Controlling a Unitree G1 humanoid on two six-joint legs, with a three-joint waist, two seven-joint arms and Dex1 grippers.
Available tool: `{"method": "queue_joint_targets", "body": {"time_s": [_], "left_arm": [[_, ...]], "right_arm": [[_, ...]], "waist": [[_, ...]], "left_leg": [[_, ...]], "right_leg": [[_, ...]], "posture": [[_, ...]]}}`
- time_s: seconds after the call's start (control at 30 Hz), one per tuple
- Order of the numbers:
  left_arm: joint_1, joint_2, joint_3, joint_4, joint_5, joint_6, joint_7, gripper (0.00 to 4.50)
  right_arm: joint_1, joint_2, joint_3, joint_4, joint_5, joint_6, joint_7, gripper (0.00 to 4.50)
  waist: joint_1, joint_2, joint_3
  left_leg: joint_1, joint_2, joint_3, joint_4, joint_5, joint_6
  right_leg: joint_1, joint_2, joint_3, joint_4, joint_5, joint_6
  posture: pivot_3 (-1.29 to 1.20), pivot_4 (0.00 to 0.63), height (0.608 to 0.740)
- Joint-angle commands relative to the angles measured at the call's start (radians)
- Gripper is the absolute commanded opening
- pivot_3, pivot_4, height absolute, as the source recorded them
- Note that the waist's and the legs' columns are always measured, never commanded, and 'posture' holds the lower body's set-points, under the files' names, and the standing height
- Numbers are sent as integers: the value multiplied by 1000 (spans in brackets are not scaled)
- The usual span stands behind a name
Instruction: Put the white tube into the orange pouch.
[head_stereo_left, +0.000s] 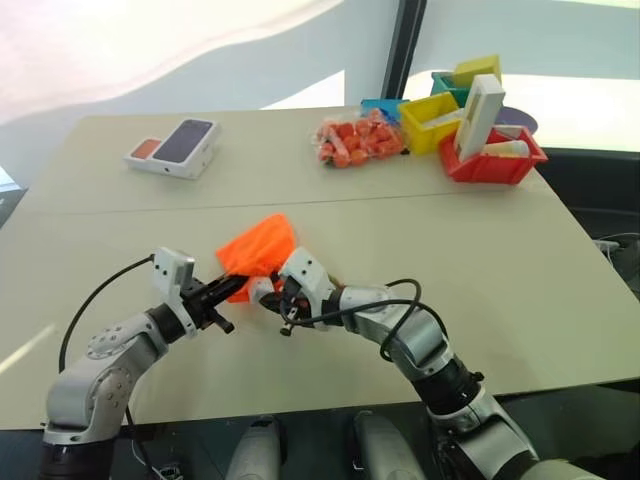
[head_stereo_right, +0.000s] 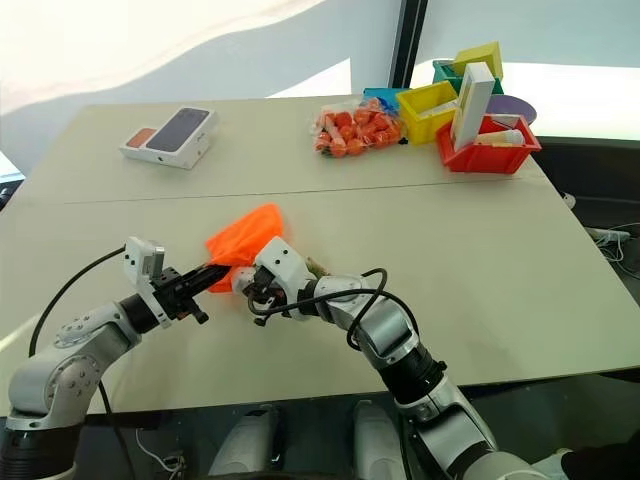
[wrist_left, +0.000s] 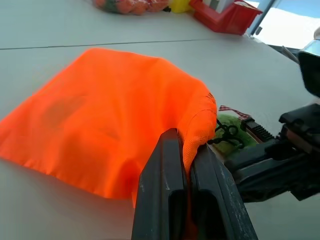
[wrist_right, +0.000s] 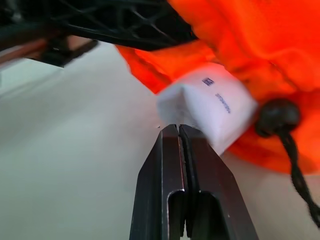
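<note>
Both arms reach inward over the near part of the desk (head_stereo_left: 520, 300), their wrists converging just in front of the torso. The left tool (head_stereo_left: 238, 287) lies roughly level, pointing forward and toward the robot's right, its two black fingers (wrist_left: 165, 190) pressed together on an edge of the orange pouch (head_stereo_left: 262, 243). The right tool (head_stereo_left: 268, 291) angles forward and toward the robot's left, tilted slightly downward, fingers (wrist_right: 172, 175) pinched on the flat end of the white tube (wrist_right: 210, 107).

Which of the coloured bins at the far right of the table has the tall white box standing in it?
The red bin, nearest the table's right edge; the white box leans upright in it, while the yellow bin beside it holds none.
</note>
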Motion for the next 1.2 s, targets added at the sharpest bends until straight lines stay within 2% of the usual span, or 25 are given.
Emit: {"method": "queue_joint_targets", "body": {"time_s": [0.03,0.27,0.5,0.6,0.73,0.97,1.0,1.07,1.1,1.17,1.2], "left_arm": [[13,6,21,-49,-17,-18,-2,0],[43,25,7,-54,-1,-21,-15,0],[61,82,32,4,68,-81,-39,0],[89,127,66,44,101,-120,-68,0],[108,164,102,98,134,-177,-89,0],[93,157,84,125,160,-213,-103,0],[98,155,76,110,145,-204,-118,428],[104,153,66,95,143,-199,-123,872],[103,151,63,94,153,-201,-113,1491],[98,146,67,92,150,-192,-103,2268],[95,147,71,89,143,-186,-104,2815]], "right_arm": [[-31,40,-18,62,-57,-103,-64,51],[-8,64,-33,40,-45,-110,-52,51],[46,-105,-71,-166,35,-50,98,51],[93,-235,-102,-280,52,-37,163,890],[120,-338,-90,-333,11,-52,163,2910],[143,-383,-37,-308,-44,-71,163,2910],[142,-375,-35,-299,-45,-70,160,2953],[136,-361,-28,-282,-54,-75,154,2953],[131,-358,-18,-270,-64,-82,154,2953],[122,-348,-6,-249,-79,-93,152,2953],[118,-342,-4,-239,-85,-96,148,2953]], "waist": [[-1,0,0],[0,0,0],[2,0,0],[-1,0,0],[-2,0,0],[3,0,0],[2,0,0],[2,-1,0],[2,-1,0],[2,-1,0],[2,-1,0]], "left_leg": [[0,0,0,0,0,0],[0,0,0,-1,0,0],[0,0,0,-1,0,0],[-1,0,1,-1,0,0],[-1,0,1,-4,0,0],[-2,1,1,-5,0,0],[-3,0,2,-5,0,0],[-3,0,2,-5,0,0],[-3,0,2,-5,0,0],[-3,0,2,-5,0,0],[-3,0,1,-5,0,0]], "right_leg": [[0,0,0,0,0,0],[-1,0,0,0,0,0],[-1,0,0,-1,0,0],[-1,0,0,-1,0,0],[-3,0,0,-1,-2,-2],[-4,-1,0,-2,-2,-2],[-5,-1,0,-2,-2,-2],[-5,-1,0,-2,-2,-2],[-5,-1,0,-2,-2,-2],[-5,-1,0,-2,-1,-2],[-5,-1,0,-2,-1,-2]], "posture": [[0,150,740],[0,150,740],[0,150,740],[0,150,740],[0,150,740],[0,150,740],[0,150,740],[0,150,740],[0,150,740],[0,150,740],[0,150,740]]}}
